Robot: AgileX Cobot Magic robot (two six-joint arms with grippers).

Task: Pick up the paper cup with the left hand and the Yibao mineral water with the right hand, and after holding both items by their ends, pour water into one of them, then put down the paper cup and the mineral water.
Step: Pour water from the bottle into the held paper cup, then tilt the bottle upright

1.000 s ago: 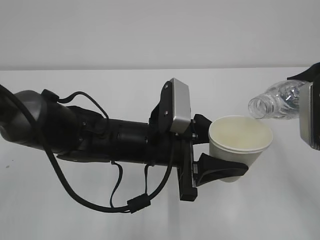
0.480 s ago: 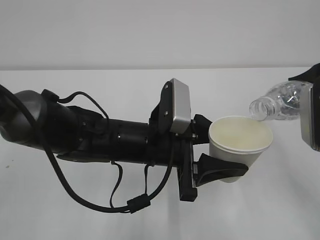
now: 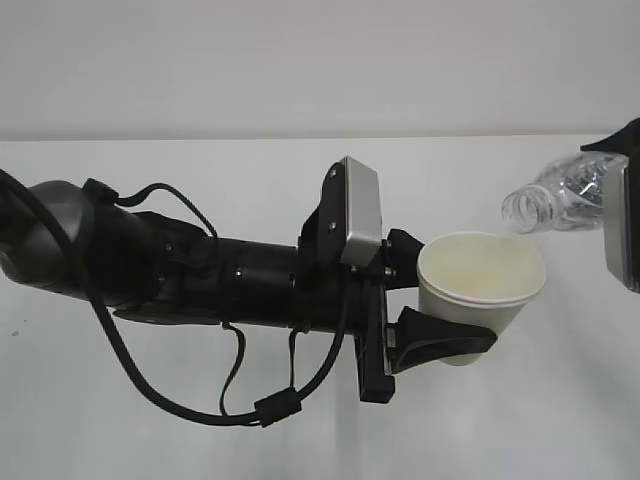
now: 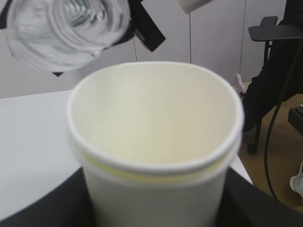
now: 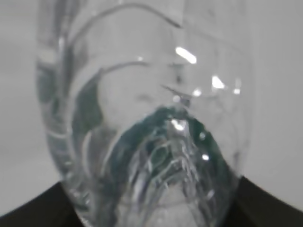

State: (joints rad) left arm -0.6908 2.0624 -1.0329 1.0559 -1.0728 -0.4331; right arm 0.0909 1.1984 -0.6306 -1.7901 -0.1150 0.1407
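Exterior view shows the left hand [image 3: 440, 300], a black gripper on a thick black arm [image 3: 180, 270] with cables and a grey box-shaped module [image 3: 358, 210], reaching from 9 o'clock toward the middle above the white table [image 3: 200, 440]. This gripper is closed around the paper cup [image 3: 480, 290]: one black finger lies behind the cup at its upper left and the other curves under its lower part, so the cup is held off the table with its mouth turned toward the camera and slightly up. The cup is white with a rolled rim and a cream inside. At about 2 o'clock from the cup, the Yibao mineral water [image 3: 560, 195] is tilted, with its open neck pointing to the left and down, near the rim of the cup but not touching it. The right hand [image 3: 625, 200] is at the right edge, mostly cut off; a light grey module is visible there, and the base end of the bottle goes into it. Left wrist view shows the cup [image 4: 156, 142] between the dark fingers, and the bottle mouth [image 4: 66, 28] at 11 o'clock above the rim. Right wrist view shows the clear ribbed bottle [image 5: 142, 127], with green showing through it, sitting between the dark jaws, so this gripper holds it.
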